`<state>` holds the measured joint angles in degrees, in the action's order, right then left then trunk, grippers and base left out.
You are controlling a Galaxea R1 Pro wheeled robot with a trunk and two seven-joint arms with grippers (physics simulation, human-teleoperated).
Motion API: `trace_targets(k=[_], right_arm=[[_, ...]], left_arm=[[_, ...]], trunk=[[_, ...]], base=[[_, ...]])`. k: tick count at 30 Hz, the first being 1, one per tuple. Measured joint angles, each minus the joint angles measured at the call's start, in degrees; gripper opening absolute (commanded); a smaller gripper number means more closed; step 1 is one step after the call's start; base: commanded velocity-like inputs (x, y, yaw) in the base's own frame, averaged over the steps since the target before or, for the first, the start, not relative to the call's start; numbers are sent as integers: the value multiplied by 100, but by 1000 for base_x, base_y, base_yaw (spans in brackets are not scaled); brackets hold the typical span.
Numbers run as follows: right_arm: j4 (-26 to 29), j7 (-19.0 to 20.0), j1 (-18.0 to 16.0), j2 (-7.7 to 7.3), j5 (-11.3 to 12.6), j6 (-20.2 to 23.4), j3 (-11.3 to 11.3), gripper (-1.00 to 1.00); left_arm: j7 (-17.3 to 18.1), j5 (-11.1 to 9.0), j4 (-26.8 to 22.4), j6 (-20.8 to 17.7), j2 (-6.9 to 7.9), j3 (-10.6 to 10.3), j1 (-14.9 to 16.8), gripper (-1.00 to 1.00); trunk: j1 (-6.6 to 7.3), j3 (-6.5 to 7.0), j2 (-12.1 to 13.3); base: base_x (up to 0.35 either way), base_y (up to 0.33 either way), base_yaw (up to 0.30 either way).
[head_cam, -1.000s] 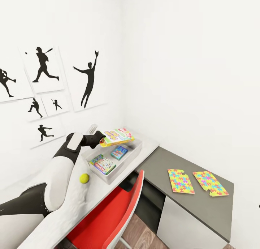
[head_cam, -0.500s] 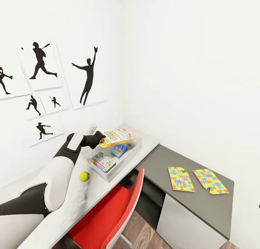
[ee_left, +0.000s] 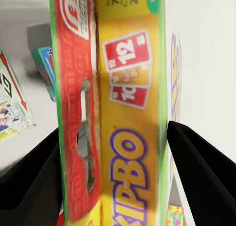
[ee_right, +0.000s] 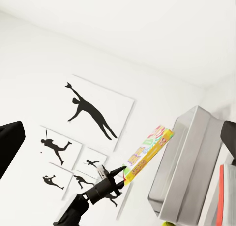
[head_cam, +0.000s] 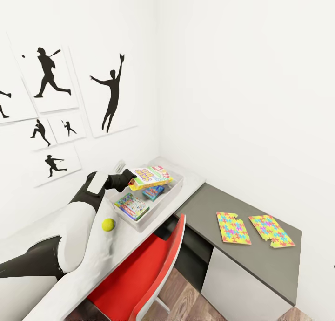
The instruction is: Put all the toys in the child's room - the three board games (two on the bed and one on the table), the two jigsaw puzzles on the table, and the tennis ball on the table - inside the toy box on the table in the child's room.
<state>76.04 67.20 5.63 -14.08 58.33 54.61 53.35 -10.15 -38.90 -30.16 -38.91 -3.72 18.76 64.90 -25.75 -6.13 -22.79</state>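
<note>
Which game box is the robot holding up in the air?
The yellow one with orange edges. The left gripper holds it above the toy box; the other two game boxes lie flat inside.

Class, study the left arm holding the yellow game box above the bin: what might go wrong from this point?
1. The yellow game box is held by one end in the left gripper, so it may tilt or slip.
2. Two game boxes already lie in the toy box, so it may land crooked on them.
3. The tennis ball beside the arm may get nudged.

White walls (head_cam: 242,78), red chair (head_cam: 149,269)
</note>
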Motion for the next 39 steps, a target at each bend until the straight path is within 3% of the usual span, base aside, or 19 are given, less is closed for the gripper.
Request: trace_targets(k=[9,23,39], right_arm=[[-25,-1,0,-4,-3,-8,0,100],[-63,0,0,-5,-3,-13,0,100],[-64,0,0,-5,-3,-21,0,100]], left_arm=[[-1,16,0,14,-8,6,0,-100],[-2,22,181,386,3,8,1,-100],[7,-8,206,453,10,10,1,-100]], trunk=[[0,-84,0],[0,-215,0],[0,-365,-1]], base=[[0,0,0],[0,0,0],[0,0,0]])
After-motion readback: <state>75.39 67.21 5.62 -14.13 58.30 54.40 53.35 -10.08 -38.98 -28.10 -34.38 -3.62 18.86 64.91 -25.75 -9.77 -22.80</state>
